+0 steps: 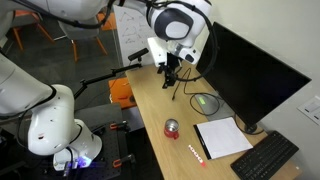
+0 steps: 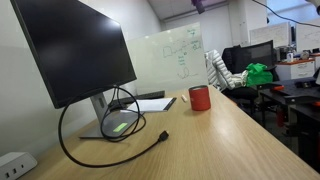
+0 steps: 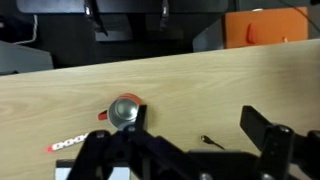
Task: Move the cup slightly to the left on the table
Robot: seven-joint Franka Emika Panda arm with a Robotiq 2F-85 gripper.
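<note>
The small red cup [image 1: 172, 127] with a pale greyish top stands on the light wooden table [image 1: 160, 105], near the white notepad [image 1: 222, 137]. It also shows in an exterior view [image 2: 200, 98] and in the wrist view [image 3: 124, 108]. My gripper [image 1: 170, 72] hangs high above the far part of the table, away from the cup. In the wrist view the gripper [image 3: 200, 135] is open and empty. The cup lies beside the left finger, outside the jaws and partly hidden by it.
A big black monitor [image 1: 250, 75] stands along one table edge, with looped black cables [image 2: 115, 125] at its foot. A keyboard [image 1: 265, 158] lies near the notepad. A thin strip of red-and-white dots [image 3: 72, 145] lies near the cup. A low cabinet with an orange top [image 1: 121, 92] stands beside the table.
</note>
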